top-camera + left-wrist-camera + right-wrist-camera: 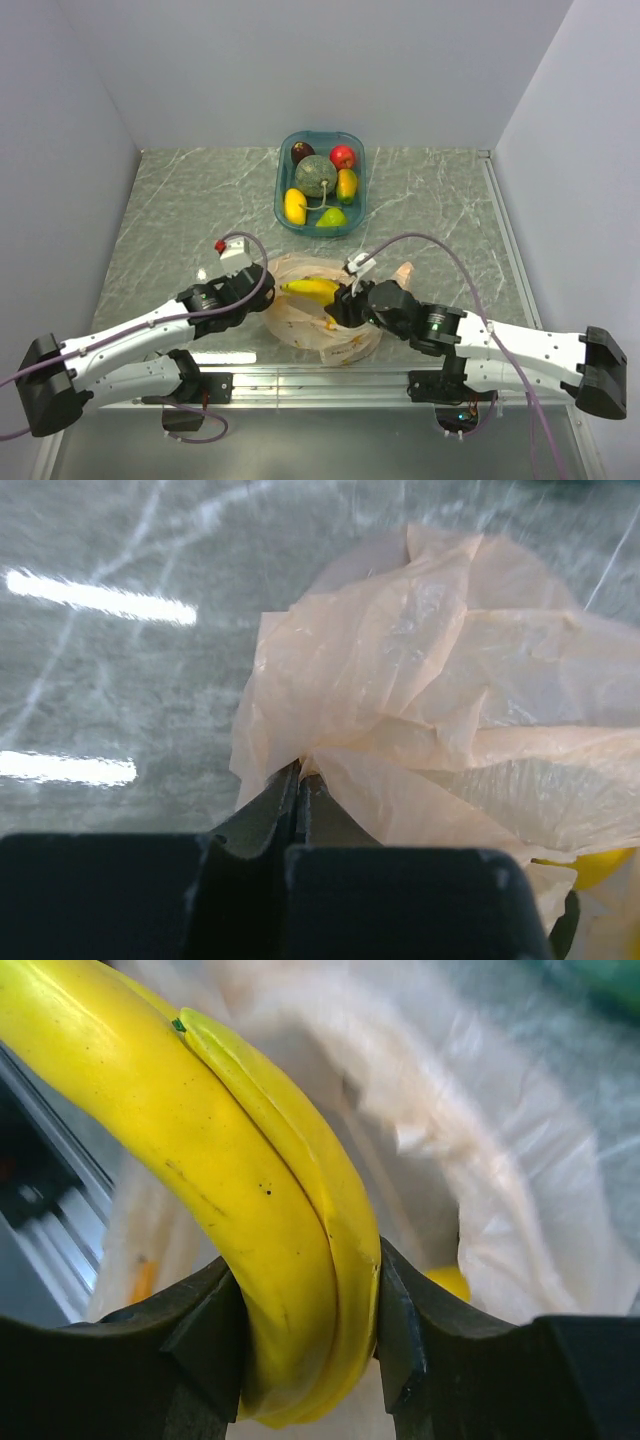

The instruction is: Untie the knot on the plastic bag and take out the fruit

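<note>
My left claw [298,785], fully shut, pinches the edge of the plastic bag [430,680] to hold its mouth open on the counter [170,200]. My right claw [308,1295], half closed, grips the banana bunch [200,1130] in that mouth, I think for lifting it out.

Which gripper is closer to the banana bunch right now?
Right. The right gripper is clamped on the banana bunch; the left gripper pinches the edge of the plastic bag, beside the bunch.
</note>
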